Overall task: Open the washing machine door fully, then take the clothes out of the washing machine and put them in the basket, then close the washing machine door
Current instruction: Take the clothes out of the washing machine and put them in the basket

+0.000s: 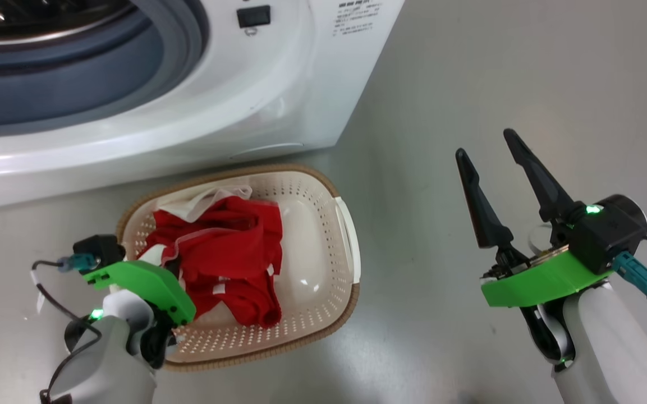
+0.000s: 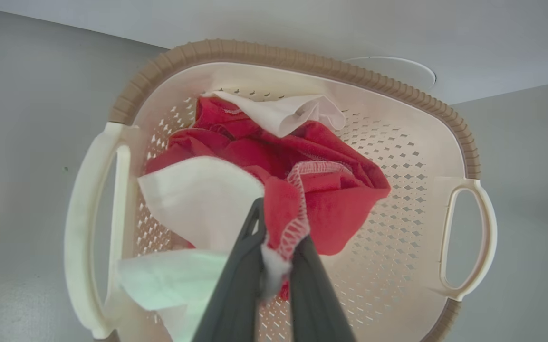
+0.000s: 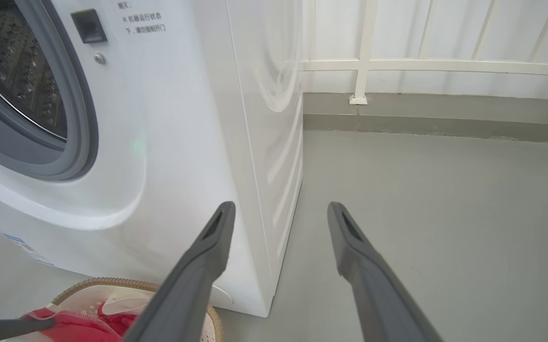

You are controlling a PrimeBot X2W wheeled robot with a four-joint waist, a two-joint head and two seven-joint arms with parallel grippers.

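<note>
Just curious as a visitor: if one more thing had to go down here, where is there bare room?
Free: the half of the basket toward the right gripper, beside the clothes; and the grey floor between the basket, the washing machine and that gripper. Crowded: the basket's other half, where the left gripper pinches the piled clothes.

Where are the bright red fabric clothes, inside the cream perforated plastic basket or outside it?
Inside. The clothes lie heaped within the walls of the basket; the left end effector is shut on their edge.
</note>
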